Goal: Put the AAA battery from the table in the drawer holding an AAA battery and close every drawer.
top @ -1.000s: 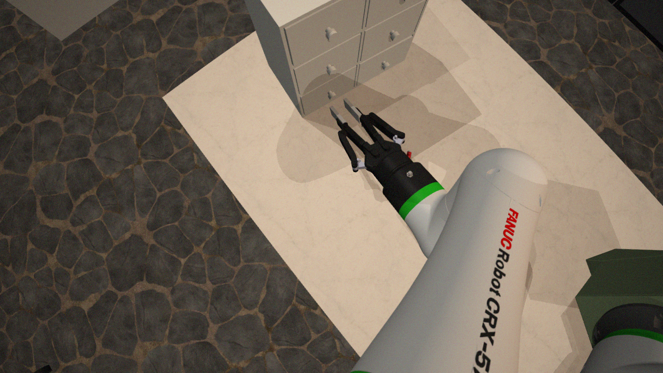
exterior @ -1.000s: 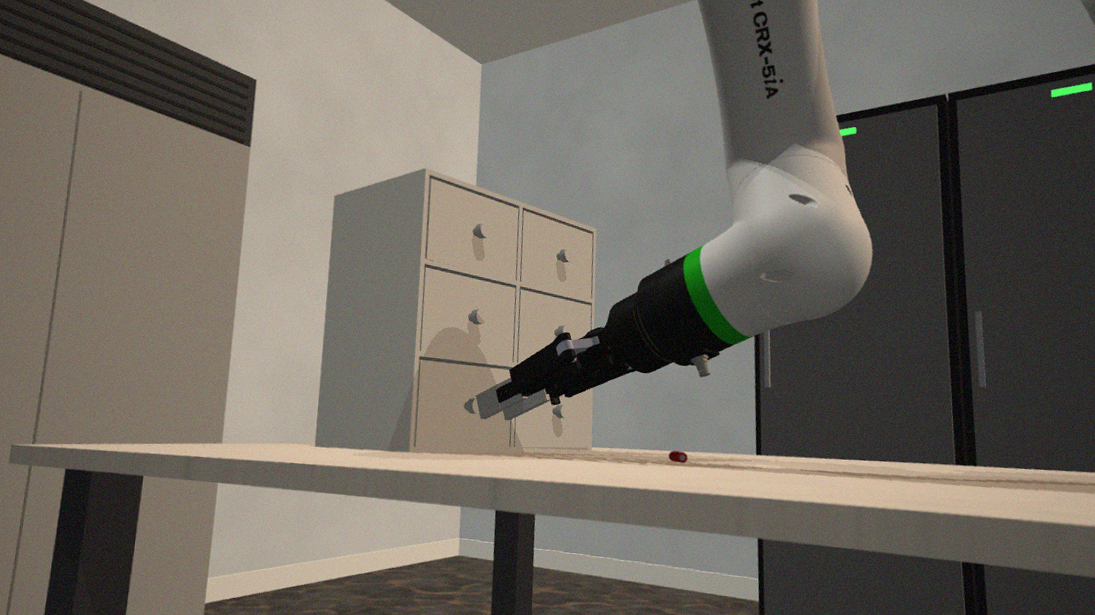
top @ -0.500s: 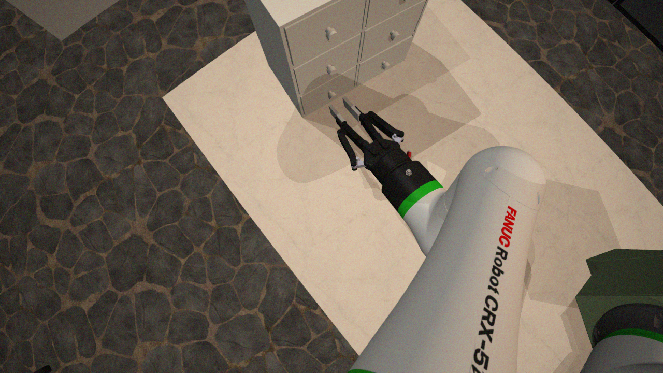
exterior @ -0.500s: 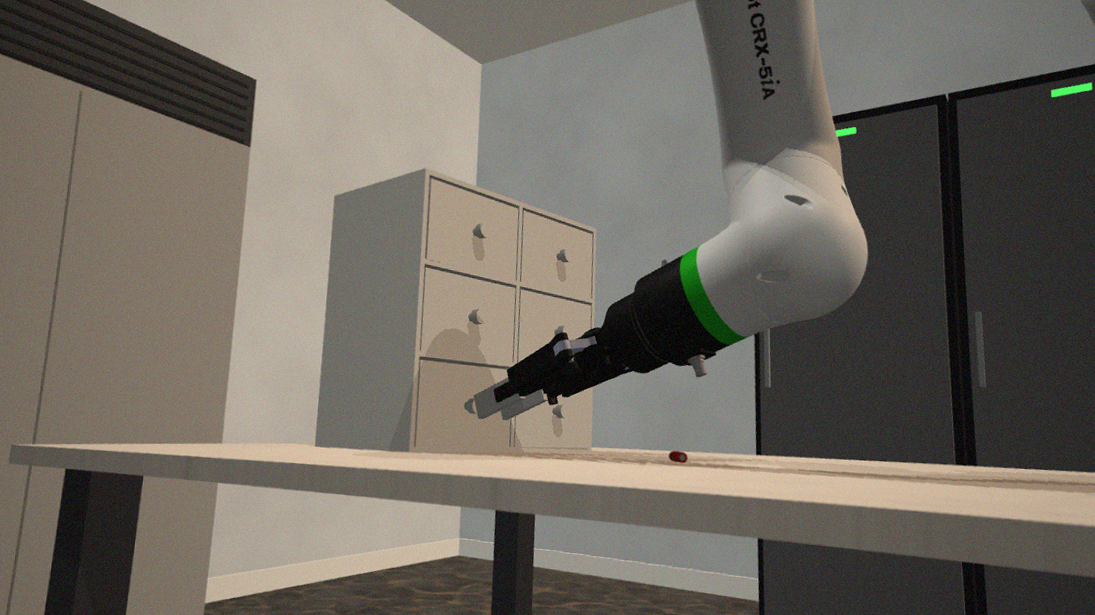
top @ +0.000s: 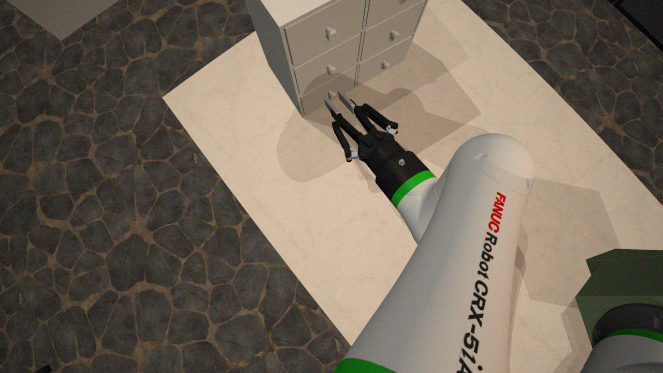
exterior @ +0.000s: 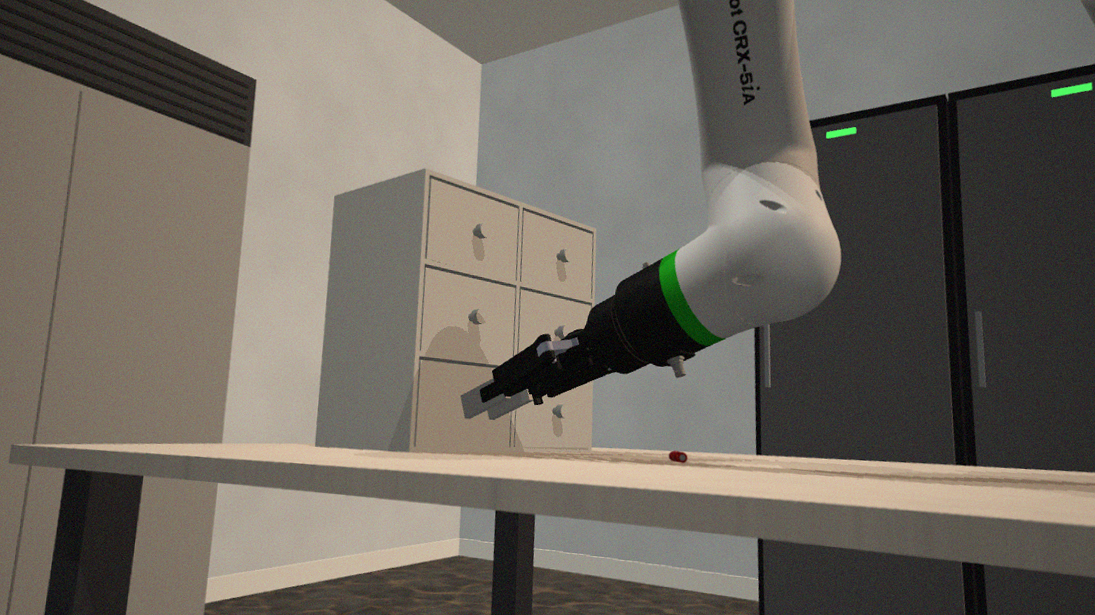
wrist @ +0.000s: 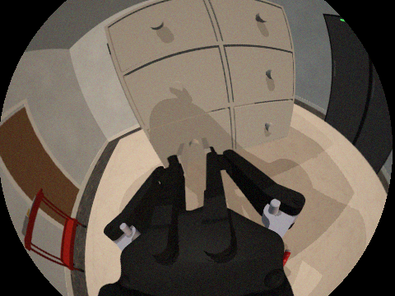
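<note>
The small beige chest (top: 343, 41) has six drawers in two columns, all pushed in; it also shows in the exterior view (exterior: 460, 315) and in the wrist view (wrist: 209, 71). My gripper (top: 336, 101) points at the bottom left drawer (top: 322, 92) with its fingers narrowly apart. The fingertips (exterior: 484, 403) are at that drawer's knob, which they largely hide (wrist: 197, 144). I cannot tell if they touch it. The red AAA battery (exterior: 678, 455) lies on the table to the right of the chest, behind the gripper. What the drawers hold is hidden.
The chest stands near the table's far left corner (top: 169, 97). Dark cabinets (exterior: 980, 347) stand behind the table. A green block (top: 621, 287) sits by the robot's base.
</note>
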`<state>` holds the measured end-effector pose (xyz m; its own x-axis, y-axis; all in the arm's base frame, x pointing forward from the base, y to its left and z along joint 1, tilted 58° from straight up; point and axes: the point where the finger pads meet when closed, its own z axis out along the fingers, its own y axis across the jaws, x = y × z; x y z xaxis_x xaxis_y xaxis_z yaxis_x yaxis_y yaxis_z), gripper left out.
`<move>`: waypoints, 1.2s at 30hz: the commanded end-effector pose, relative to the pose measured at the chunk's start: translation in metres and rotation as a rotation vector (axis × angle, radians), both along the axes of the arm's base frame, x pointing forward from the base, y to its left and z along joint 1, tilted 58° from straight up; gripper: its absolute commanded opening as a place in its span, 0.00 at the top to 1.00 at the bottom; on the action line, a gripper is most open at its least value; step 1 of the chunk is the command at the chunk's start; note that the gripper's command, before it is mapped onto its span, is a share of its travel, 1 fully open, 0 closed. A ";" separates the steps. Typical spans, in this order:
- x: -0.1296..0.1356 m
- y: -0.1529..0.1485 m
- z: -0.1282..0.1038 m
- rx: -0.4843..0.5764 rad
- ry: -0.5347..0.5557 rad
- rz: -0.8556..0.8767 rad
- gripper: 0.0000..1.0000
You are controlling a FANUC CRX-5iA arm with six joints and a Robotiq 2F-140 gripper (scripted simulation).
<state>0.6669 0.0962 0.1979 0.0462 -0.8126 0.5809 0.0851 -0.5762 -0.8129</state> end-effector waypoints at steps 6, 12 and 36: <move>0.007 -0.002 0.002 0.000 0.000 0.000 0.80; 0.009 -0.002 0.002 0.000 0.000 0.000 0.80; 0.010 -0.002 0.002 0.000 0.000 0.000 0.80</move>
<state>0.6764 0.0943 0.2003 0.0463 -0.8126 0.5810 0.0851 -0.5763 -0.8128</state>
